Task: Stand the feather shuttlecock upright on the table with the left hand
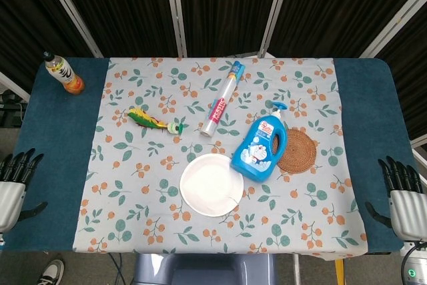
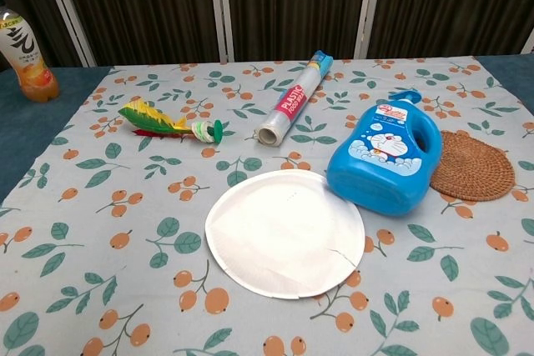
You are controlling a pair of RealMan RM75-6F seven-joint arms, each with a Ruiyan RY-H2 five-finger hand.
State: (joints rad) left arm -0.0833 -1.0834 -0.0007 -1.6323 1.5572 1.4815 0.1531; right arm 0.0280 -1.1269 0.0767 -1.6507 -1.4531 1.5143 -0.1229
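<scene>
Nearest, at the front corners of the tabletop (image 1: pixel 53 165): left hand (image 1: pixel 13 185) and right hand (image 1: pixel 403 191), both empty, fingers straight and spread apart, well clear of everything; seen only in the head view. Next, lying on the leaf-and-berry cloth (image 2: pixel 100 231), a white paper plate (image 2: pixel 284 232). Just beyond its right edge, a blue pump bottle (image 2: pixel 385 158) on its side, cartoon cat on the label (small print too fine to read), handle side overlapping a round woven coaster (image 2: pixel 473 165). Farther back and left, the feather shuttlecock (image 2: pixel 167 122) lying flat, yellow, green and red feathers pointing left, green-and-white base toward the right, well apart from the left hand. Right of it, a roll of plastic wrap (image 2: pixel 293 97) lying at a slant, red band reading "PLASTIC", smaller wording beneath probably "FOOD WRAP". Farthest, at the back left corner on bare blue surface, an upright drink bottle (image 2: pixel 25 49) with orange liquid and a white label bearing dark characters (not legible).
</scene>
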